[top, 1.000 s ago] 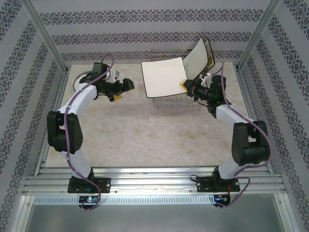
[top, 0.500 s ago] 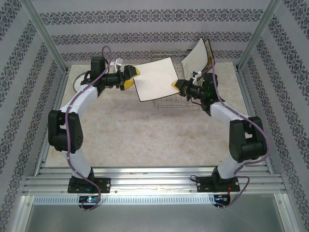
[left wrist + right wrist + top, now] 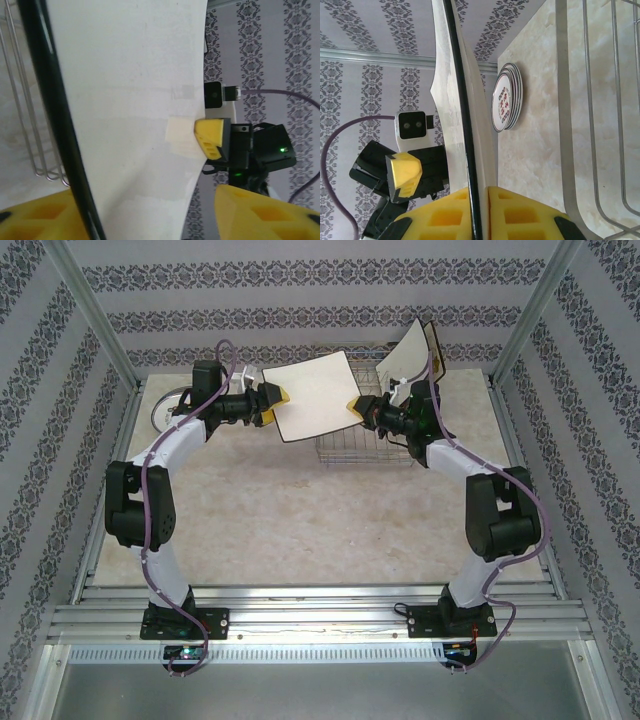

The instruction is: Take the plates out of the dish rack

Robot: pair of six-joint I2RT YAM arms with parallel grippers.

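While the square cream plate with the dark rim point(image 3: 312, 392) was held clamped by its right edge in the right claw point(image 3: 356, 410), it was seen to have been carried left over the last second. It now hung in the air off the near left corner of the silver wire dish rack point(image 3: 365, 448) and above the pale marbled worktop point(image 3: 300, 510). Over the same second the left claw point(image 3: 274, 400) had been moved a short way and brought to the plate's left edge. Its jaws had been narrowed from wide and now stood on either side of that edge, but whether the plate was yet pinched could not be told. A handover was judged to be under way, and release by the right claw would be safe only once the left grip was firm. Two more square plates point(image 3: 410, 358) were left leaning upright in the rack. A stack of small round white plates with red flower marks point(image 3: 507, 102) lay on the worktop at the far left.
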